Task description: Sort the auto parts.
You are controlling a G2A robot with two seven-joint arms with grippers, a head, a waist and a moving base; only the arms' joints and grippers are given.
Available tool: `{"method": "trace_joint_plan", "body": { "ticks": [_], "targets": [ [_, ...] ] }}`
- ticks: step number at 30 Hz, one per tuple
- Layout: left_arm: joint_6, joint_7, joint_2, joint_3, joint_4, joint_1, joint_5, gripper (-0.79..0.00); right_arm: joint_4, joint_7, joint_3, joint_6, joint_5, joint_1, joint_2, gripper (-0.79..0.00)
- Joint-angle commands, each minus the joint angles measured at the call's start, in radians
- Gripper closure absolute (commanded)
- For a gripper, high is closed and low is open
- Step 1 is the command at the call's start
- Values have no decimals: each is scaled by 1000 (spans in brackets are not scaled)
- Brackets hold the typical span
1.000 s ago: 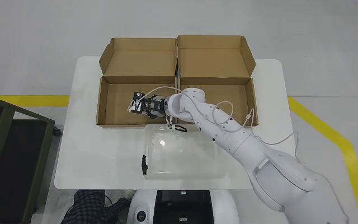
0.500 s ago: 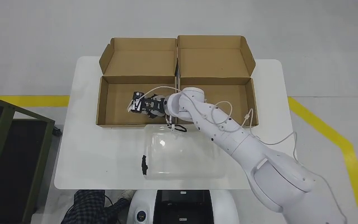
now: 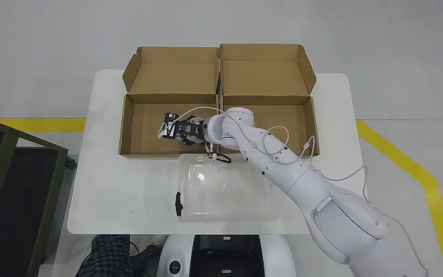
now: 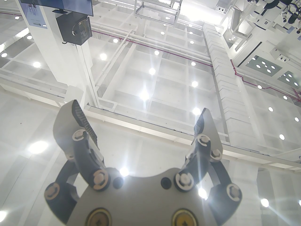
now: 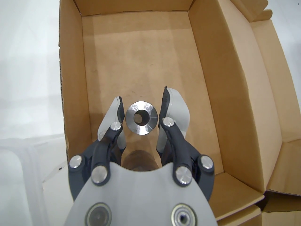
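Note:
A shiny metal ring with a centre hole (image 5: 141, 118) sits low in the left cardboard box (image 3: 138, 131), between the fingers of my right gripper (image 5: 141, 110). The jaws stand open, with a narrow gap on each side of the ring. From above, the right gripper (image 3: 169, 129) is inside that box near its middle, the arm crossing over from the right. My left gripper (image 4: 141, 118) points up at the ceiling, open with nothing in it.
A second open cardboard box (image 3: 291, 124) adjoins the first on the right. A clear plastic bin (image 3: 228, 190) lies in front of the boxes, with a small black part (image 3: 178, 202) at its left edge and a black cable loop from my right arm near its back rim.

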Motion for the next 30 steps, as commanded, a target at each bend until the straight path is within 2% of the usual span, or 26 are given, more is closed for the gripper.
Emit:
{"method": "trace_joint_plan", "body": {
  "ticks": [1, 7, 12, 22, 23, 24, 25, 26, 27, 30],
  "targets": [
    [0, 0, 0, 0, 0, 0, 0, -785, -10, -4, 11, -3, -1, -1, 3, -302],
    [0, 0, 0, 0, 0, 0, 0, -785, -86, -20, 73, -4, -11, -15, 26, -314],
    [0, 0, 0, 0, 0, 0, 0, -785, -203, -12, 152, -13, -24, -50, 60, -326],
    [0, 0, 0, 0, 0, 0, 0, -785, -558, 69, 370, -65, -60, -242, 150, -388],
    [0, 0, 0, 0, 0, 0, 0, -785, -592, 79, 392, -69, -63, -267, 158, -465],
    [0, 0, 0, 0, 0, 0, 0, -785, -621, 87, 412, -75, -60, -291, 165, -619],
    [0, 0, 0, 0, 0, 0, 0, -785, -647, 95, 433, -80, -63, -311, 172, -720],
    [0, 0, 0, 0, 0, 0, 0, -785, -669, 100, 454, -83, -62, -332, 178, -770],
    [0, 0, 0, 0, 0, 0, 0, -785, -687, 103, 475, -84, -59, -352, 184, -785],
    [0, 0, 0, 0, 0, 0, 0, -785, -738, 106, 534, -89, -56, -405, 200, -785]
  ]
}}
